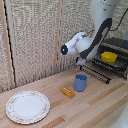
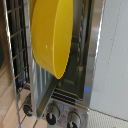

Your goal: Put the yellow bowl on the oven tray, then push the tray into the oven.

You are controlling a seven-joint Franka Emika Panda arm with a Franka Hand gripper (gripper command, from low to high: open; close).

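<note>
Yellow dish (image 1: 109,57) on baking sheet (image 1: 98,70) at oven (image 1: 118,48) mouth; grabber (image 1: 81,61) fingers hidden, grip state unclear

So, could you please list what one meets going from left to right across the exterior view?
White patterned plate → orange-yellow block → blue cup → yellow dish on the baking sheet at the oven.
</note>
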